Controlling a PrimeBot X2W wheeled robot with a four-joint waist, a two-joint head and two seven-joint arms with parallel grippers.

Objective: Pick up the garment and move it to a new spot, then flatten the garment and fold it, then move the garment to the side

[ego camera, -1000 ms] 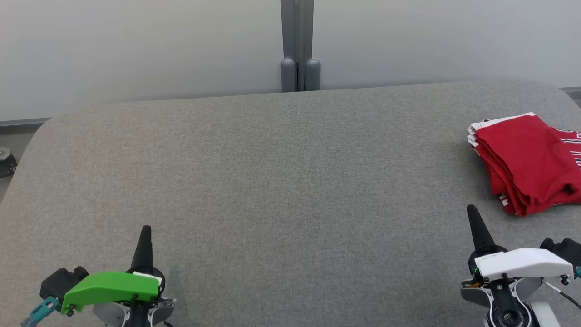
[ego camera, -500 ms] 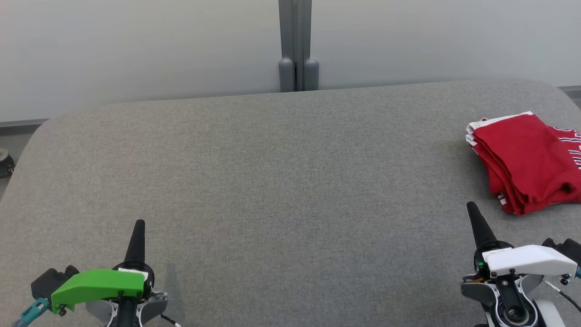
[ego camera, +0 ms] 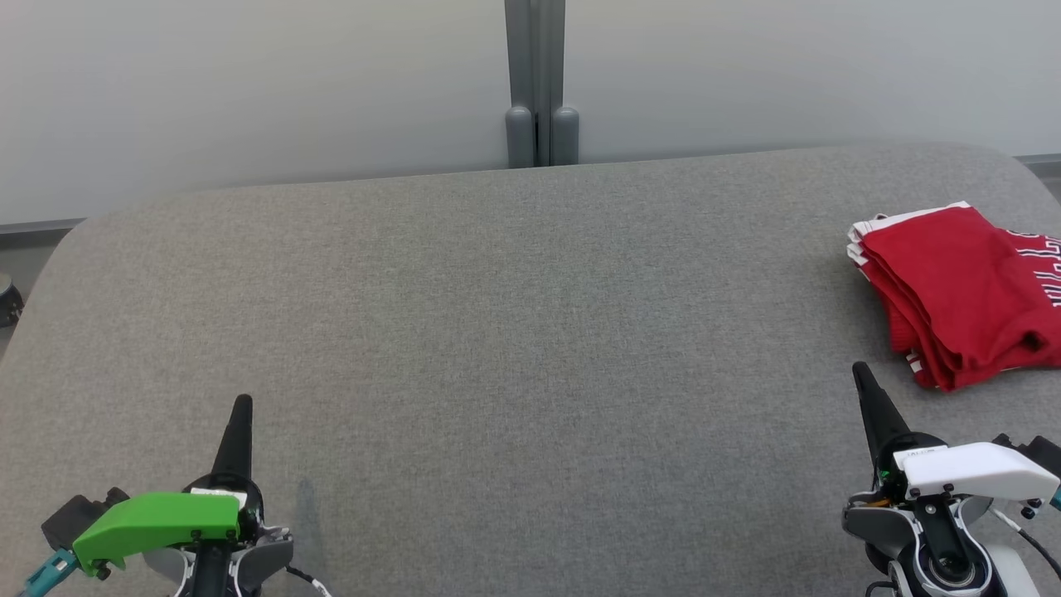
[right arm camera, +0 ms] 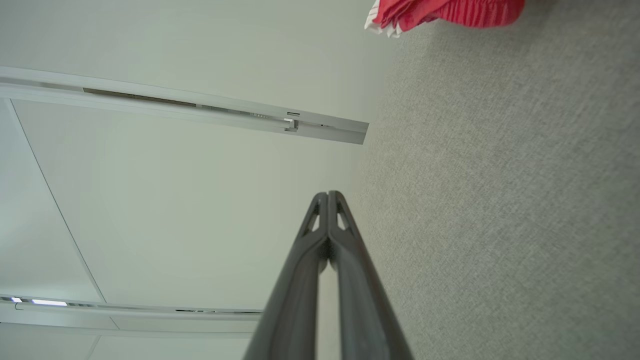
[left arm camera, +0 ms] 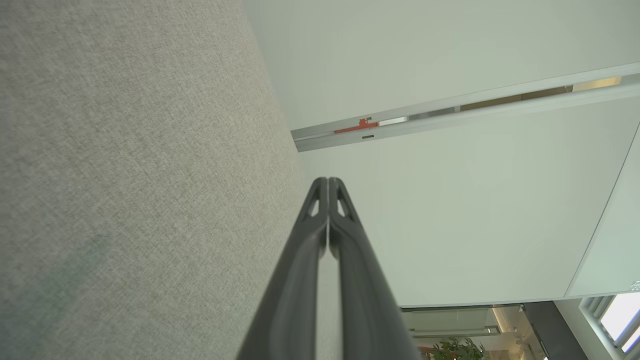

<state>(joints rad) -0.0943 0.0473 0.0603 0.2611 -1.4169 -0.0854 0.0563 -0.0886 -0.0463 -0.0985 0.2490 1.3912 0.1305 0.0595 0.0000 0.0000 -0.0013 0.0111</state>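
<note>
The garment is red with white trim and white lettering, folded into a compact stack at the right edge of the grey padded table. Its corner also shows at the top of the right wrist view as the garment. My right gripper hangs shut at the lower right, a short way in front of the garment and apart from it; its fingertips meet with nothing between them. At the lower left, far from the garment, my left gripper is shut and empty.
A pale wall with a grey vertical post stands behind the table's far edge. The table has rounded corners at the far left and far right. A dark object sits on the floor off the left edge.
Both grippers have risen slightly, the left one also sliding left. The view has shifted slightly. The garment lies still.
</note>
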